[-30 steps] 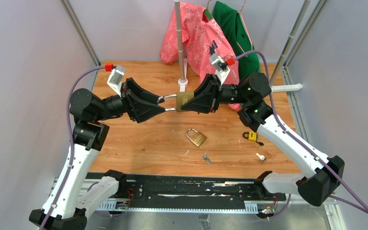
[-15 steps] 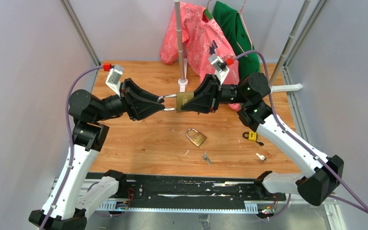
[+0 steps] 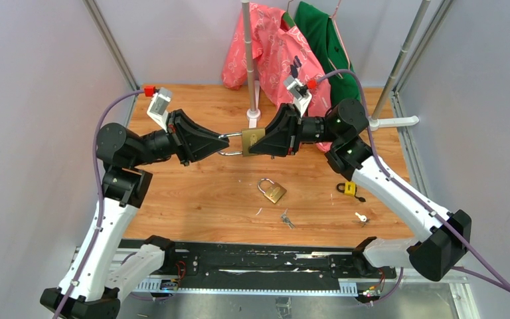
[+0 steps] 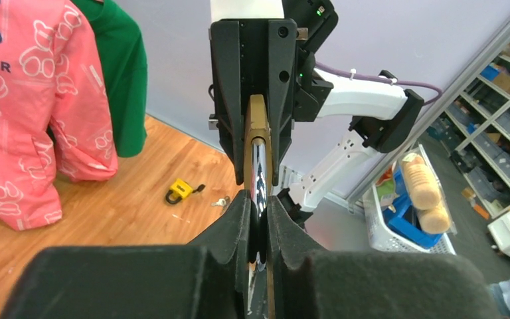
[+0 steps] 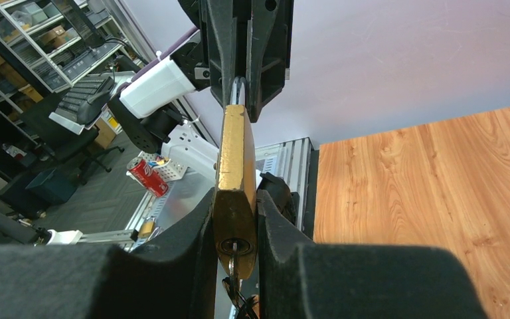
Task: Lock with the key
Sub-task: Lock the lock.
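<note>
A brass padlock (image 3: 251, 140) hangs in the air between my two grippers above the wooden table. My right gripper (image 3: 257, 143) is shut on the padlock's brass body (image 5: 235, 179); a key (image 5: 233, 260) sits in the keyhole at its bottom end. My left gripper (image 3: 227, 143) is shut on the padlock's steel shackle (image 4: 259, 174), which runs into the brass body (image 4: 257, 126). The two grippers face each other, nearly tip to tip.
A second brass padlock (image 3: 273, 190) lies on the table below. Loose keys (image 3: 286, 218) lie near the front, a small yellow padlock (image 3: 348, 189) and a white-headed key (image 3: 360, 217) at the right. A clothes stand pole (image 3: 250, 60) with pink and green garments stands behind.
The right gripper and the padlock have shifted slightly left and the right wrist has turned a little. The left gripper has closed on the shackle; the right gripper's hold is unchanged.
</note>
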`<act>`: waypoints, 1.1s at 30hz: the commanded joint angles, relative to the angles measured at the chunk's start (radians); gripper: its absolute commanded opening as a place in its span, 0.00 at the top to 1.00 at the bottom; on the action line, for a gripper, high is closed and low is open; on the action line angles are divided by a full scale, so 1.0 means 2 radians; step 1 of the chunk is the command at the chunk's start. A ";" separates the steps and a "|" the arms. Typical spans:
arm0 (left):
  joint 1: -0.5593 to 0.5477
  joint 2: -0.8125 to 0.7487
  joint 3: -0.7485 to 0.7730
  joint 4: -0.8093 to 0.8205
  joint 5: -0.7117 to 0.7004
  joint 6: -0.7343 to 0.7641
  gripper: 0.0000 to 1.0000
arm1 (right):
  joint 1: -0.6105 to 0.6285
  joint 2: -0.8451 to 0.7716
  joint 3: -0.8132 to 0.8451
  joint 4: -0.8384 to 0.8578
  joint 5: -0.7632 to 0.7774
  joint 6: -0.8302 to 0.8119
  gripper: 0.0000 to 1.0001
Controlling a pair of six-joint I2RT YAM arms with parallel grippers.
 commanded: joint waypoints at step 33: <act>-0.056 0.062 0.014 0.013 0.050 -0.006 1.00 | 0.011 0.016 0.041 0.005 -0.011 -0.008 1.00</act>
